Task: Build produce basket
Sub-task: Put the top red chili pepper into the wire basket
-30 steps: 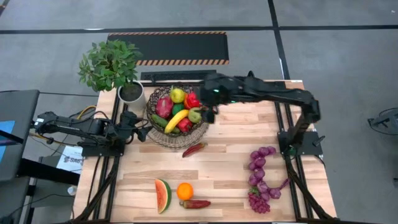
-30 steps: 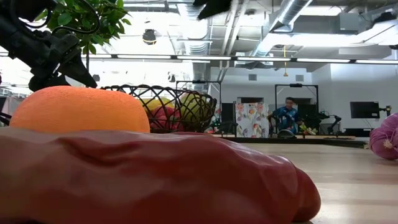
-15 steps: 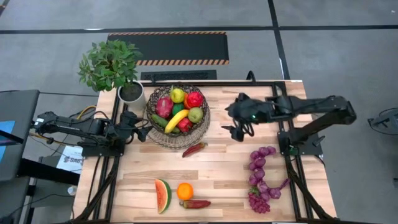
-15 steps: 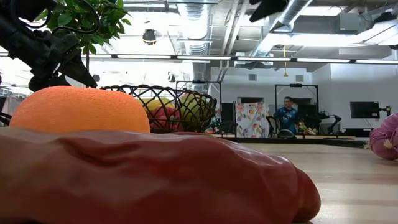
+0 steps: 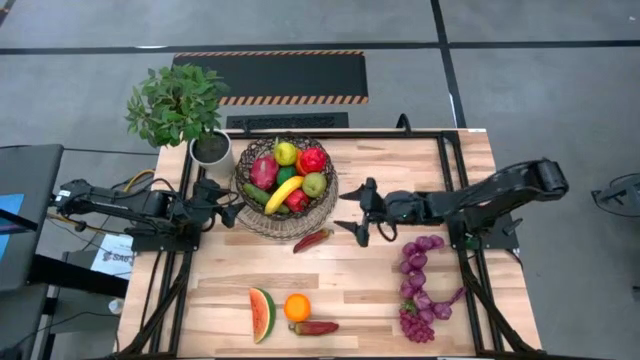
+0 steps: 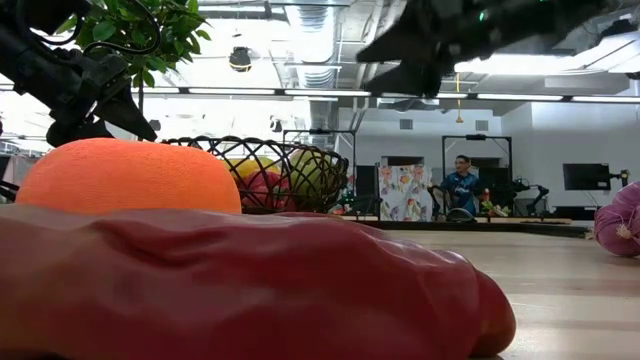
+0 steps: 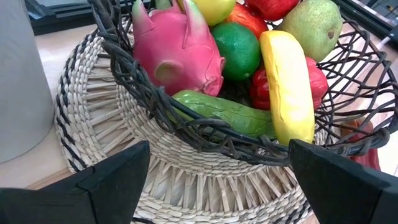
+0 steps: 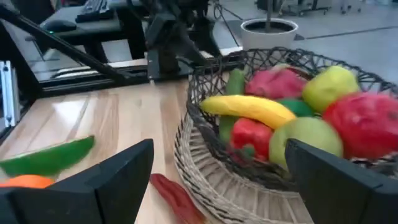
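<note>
The dark wire basket [image 5: 243, 172] stands on a round woven mat at the table's far left. It holds a dragon fruit [image 7: 177, 53], banana [image 7: 289, 87], cucumber [image 7: 230, 112], pear, apple and peppers. On the table lie a red pepper [image 5: 312, 239] by the mat, and a watermelon slice [image 5: 261, 313], orange [image 5: 297, 307] and second red pepper [image 5: 315, 327] near the front edge. Purple grapes [image 5: 420, 285] lie at the right. My right gripper [image 5: 348, 211] hangs open and empty just right of the basket, pointing at it. My left gripper [image 5: 228, 205] rests open at the basket's left side.
A potted green plant in a white pot [image 5: 211, 150] stands at the far left corner, beside the basket. The woven mat [image 7: 186, 168] spreads out under the basket. Bare wood lies between the basket, the grapes and the front fruits. A person [image 6: 462, 185] shows far off in the room.
My right gripper has left the basket's right rim. It drew off toward the table's right edge, sank partway toward the table and came back a little toward the basket, staying open. The fruits and my left arm have kept still.
</note>
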